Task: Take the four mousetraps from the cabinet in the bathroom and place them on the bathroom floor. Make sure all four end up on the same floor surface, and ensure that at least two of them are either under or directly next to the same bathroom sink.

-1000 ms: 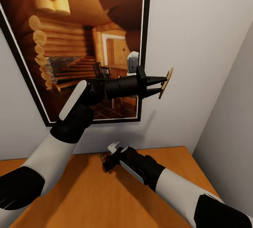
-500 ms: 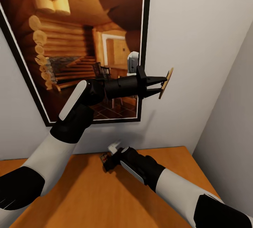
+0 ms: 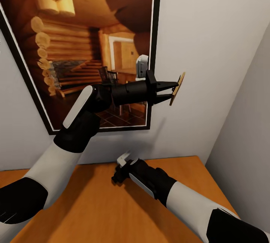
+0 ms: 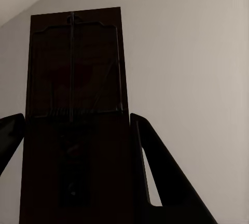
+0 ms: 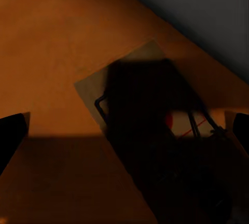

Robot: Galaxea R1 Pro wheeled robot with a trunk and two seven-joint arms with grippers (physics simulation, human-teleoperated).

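The left hand (image 3: 170, 92) is hanging raised in front of the pale grey wall (image 3: 217, 48), just beside the lower right corner of a large black-framed picture of a log-cabin interior (image 3: 86, 44), and its two dark fingers are pinching a small flat rectangular tan wooden mousetrap (image 3: 177, 89) by its two long sides, so that the board is standing nearly upright and edge-on to the head camera. In the left wrist view the same board (image 4: 75, 110) is appearing dark between the two fingers (image 4: 155, 177), with its thin wire fittings faintly showing against the wood and the plain wall behind it. The right hand (image 3: 119, 173) is reaching down over the orange-brown wooden top of the low cabinet (image 3: 86, 205), close to where that surface is meeting the wall. In the right wrist view its two dark fingertips (image 5: 11, 133) are sitting spread wide at the picture's opposite edges, and a second tan mousetrap with a dark wire frame and a small red spot (image 5: 150, 105) is lying flat on the orange surface between them, partly covered by the hand's own shadow; whether either fingertip is touching the board cannot be told.
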